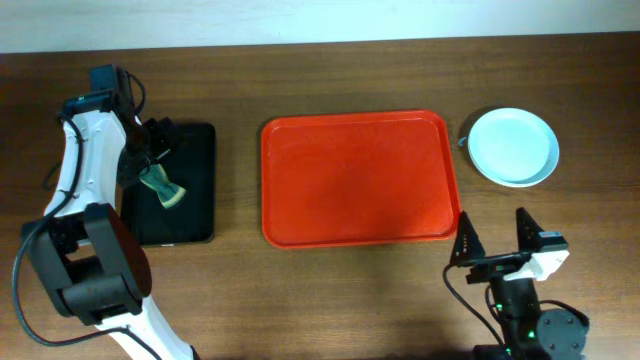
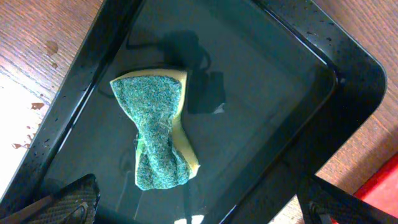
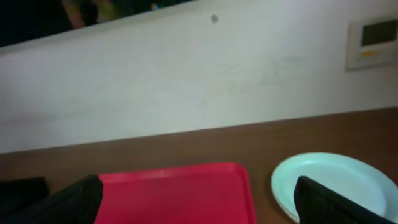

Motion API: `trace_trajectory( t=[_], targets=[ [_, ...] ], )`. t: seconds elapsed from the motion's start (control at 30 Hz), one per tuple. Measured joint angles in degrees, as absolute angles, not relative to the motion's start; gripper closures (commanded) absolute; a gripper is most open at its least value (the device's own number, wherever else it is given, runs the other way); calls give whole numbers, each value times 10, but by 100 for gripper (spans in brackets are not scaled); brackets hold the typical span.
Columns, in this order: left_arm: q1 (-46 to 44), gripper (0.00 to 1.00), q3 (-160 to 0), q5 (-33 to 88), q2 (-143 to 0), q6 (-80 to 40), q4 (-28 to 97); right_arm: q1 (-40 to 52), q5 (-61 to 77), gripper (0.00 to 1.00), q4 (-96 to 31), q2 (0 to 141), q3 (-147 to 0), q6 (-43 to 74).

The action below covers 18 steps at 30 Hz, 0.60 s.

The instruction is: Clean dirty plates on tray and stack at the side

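The red tray (image 1: 360, 180) lies in the middle of the table with nothing on it; it also shows in the right wrist view (image 3: 174, 193). A pale blue plate (image 1: 513, 146) sits on the table right of the tray's far corner, also in the right wrist view (image 3: 329, 183); a thin rim edge peeks from under its left side. No other plate shows clearly. My left gripper (image 1: 158, 160) is open above the black tray, fingers wide apart (image 2: 199, 208). My right gripper (image 1: 495, 238) is open and empty near the front edge (image 3: 199, 199).
A smaller black tray (image 1: 195, 200) lies at the left, wet inside (image 2: 280, 74). A green and yellow sponge (image 1: 163, 188) lies in it, squeezed at its waist (image 2: 158, 130), free of the fingers. Water drops spot the wood beside it.
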State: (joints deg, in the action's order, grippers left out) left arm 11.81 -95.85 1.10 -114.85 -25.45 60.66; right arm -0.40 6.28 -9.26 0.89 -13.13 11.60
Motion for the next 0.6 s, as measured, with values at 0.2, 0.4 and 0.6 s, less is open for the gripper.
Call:
trace_trajectory(
  t=[0.2,0.4,0.6],
  targets=[
    [118,1,-959,11,-1148,-255,607,6,32,2,-19,9,-68,110],
    [118,1,-959,11,-1148,-255,607,6,22,2,44,8,-7,103],
    [118,1,-959,11,-1148,-255,607,6,14,2,-6,8,-6,80]
  ],
)
